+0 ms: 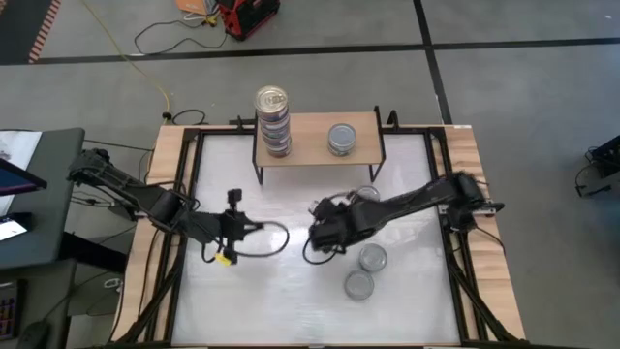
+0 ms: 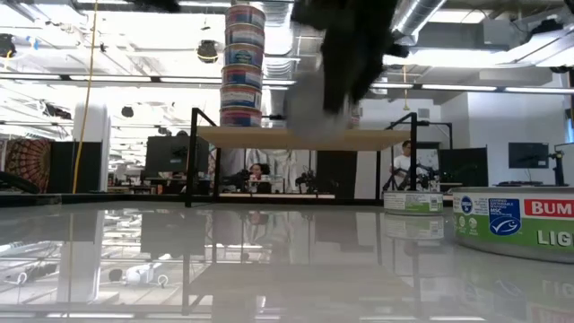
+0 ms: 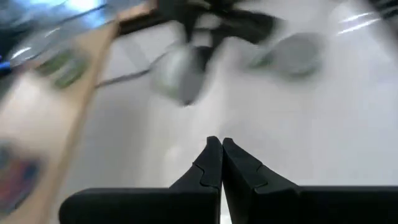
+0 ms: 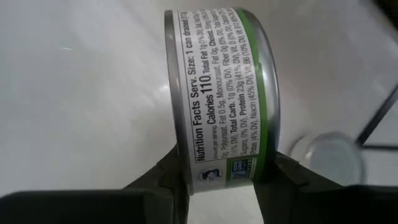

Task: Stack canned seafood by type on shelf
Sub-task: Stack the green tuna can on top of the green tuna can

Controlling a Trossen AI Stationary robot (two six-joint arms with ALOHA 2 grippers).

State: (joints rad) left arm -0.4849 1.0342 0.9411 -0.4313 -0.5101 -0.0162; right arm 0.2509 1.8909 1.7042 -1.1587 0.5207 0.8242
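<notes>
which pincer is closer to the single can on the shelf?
Right. The right pincer, shut on a can, sits just in front of the shelf, below the single can. The left pincer, shut and empty, is farther left.

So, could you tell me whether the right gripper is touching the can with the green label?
Touching. In the right wrist view, the right gripper has both fingers pressed against the can.

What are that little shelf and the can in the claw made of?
The shelf looks like pale matte wood, going by its light tan top, on thin black legs, probably metal. The can in the right claw looks like shiny metal with a printed paper label.
</notes>
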